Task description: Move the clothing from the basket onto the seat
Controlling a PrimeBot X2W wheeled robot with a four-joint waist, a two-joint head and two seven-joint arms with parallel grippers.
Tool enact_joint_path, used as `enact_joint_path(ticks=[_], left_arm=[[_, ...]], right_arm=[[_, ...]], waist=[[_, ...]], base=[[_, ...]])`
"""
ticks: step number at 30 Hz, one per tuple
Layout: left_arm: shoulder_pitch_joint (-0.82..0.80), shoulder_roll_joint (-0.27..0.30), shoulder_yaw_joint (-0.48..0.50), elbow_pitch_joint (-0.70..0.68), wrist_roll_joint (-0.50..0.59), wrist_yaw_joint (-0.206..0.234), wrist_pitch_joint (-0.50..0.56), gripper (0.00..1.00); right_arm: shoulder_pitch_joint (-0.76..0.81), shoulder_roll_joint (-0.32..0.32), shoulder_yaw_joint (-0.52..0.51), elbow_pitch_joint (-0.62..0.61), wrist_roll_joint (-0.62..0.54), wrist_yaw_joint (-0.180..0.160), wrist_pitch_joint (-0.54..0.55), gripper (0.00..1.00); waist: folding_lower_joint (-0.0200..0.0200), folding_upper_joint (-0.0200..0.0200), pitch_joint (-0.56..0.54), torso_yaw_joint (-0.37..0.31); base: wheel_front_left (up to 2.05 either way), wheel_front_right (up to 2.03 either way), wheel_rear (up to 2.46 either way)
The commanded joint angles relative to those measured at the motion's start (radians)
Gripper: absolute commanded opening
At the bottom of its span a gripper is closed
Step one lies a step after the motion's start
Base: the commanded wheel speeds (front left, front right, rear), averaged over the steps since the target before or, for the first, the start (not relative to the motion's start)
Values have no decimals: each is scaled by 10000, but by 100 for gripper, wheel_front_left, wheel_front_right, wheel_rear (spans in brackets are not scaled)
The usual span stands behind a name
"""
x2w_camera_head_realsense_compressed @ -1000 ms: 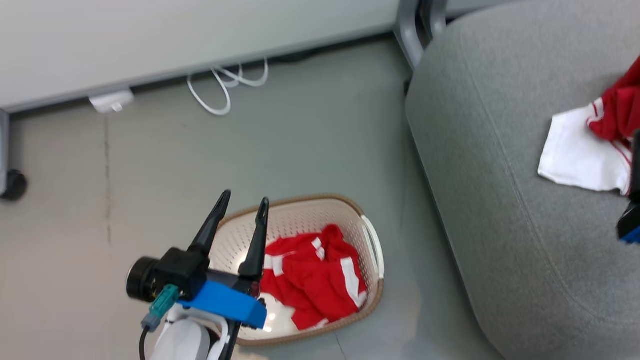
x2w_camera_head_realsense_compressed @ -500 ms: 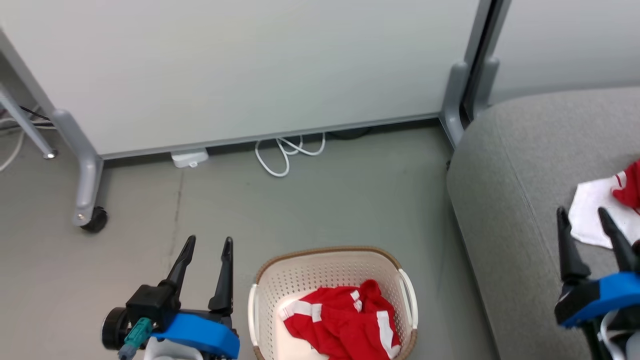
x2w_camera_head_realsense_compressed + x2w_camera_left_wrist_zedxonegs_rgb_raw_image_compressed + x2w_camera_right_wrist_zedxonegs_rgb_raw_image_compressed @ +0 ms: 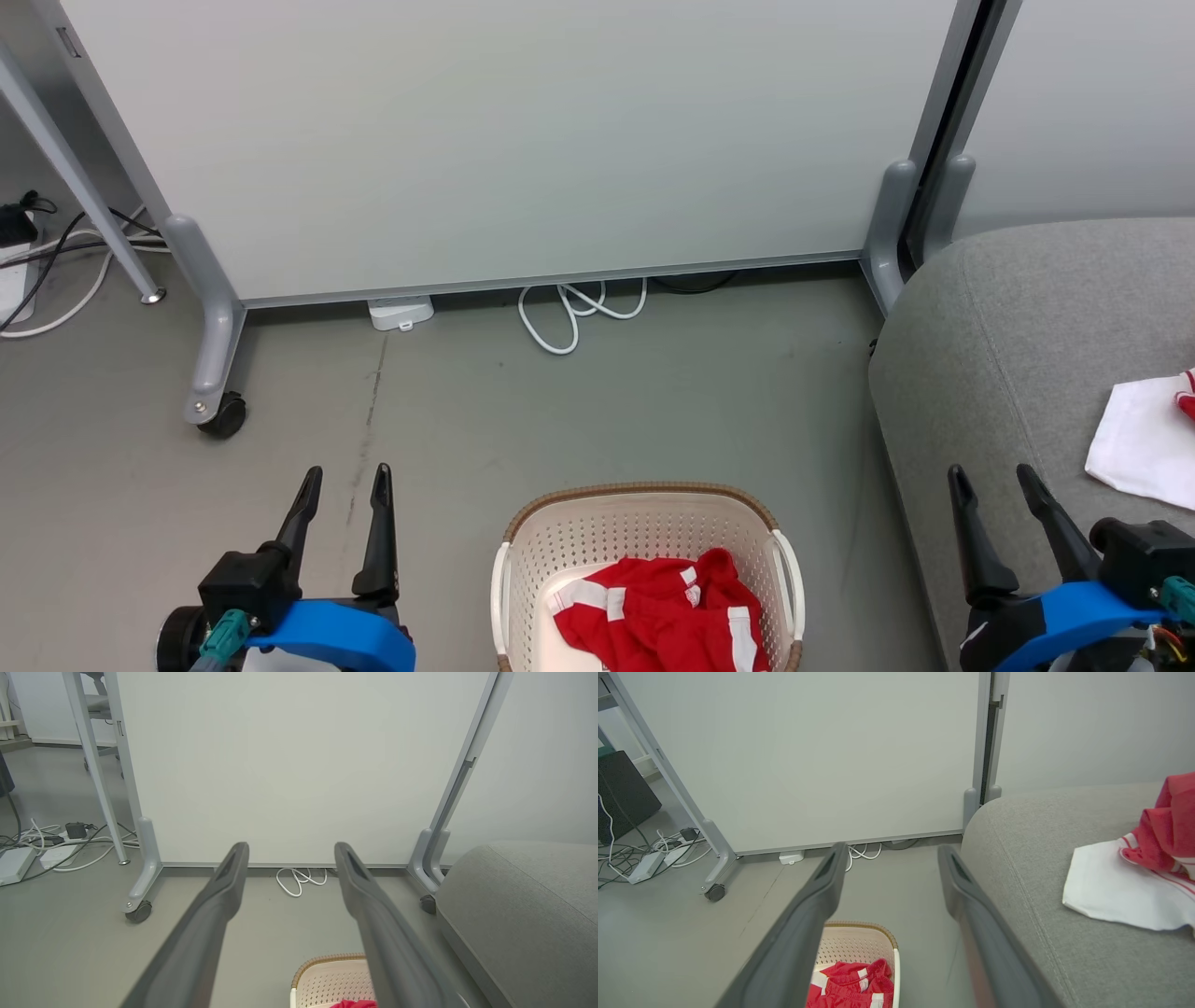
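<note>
Presently: cream laundry basket (image 3: 644, 488), brown rim, stands on the grey floor (image 3: 560, 411) near the grey sofa (image 3: 1008, 373), not touching it. Red white-striped garment (image 3: 663, 611) lies inside the basket. Second garment (image 3: 1144, 448), red with a white panel, lies on the sofa. Left gripper (image 3: 346, 471): fingers apart, empty, left of the basket. Right gripper (image 3: 990, 471): fingers apart, empty, over the sofa's edge.

White wheeled partition panels (image 3: 504, 140) stand on a grey floor (image 3: 653, 401), white cable (image 3: 583, 303) at their base.
</note>
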Motion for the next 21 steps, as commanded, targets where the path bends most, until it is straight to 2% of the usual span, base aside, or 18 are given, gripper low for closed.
enact_joint_path(ticks=[1,21], left_arm=[[57,-4,104,25,69,-16,-27,100],[6,-82,-11,105,184,-16,-27,100]], right_arm=[[113,50,34,71,73,3,-69,100],[-166,102,233,289,126,1,-103,100]], waist=[[2,-1,3,-7],[2,-1,117,-86]], base=[[0,0,0],[0,0,0]])
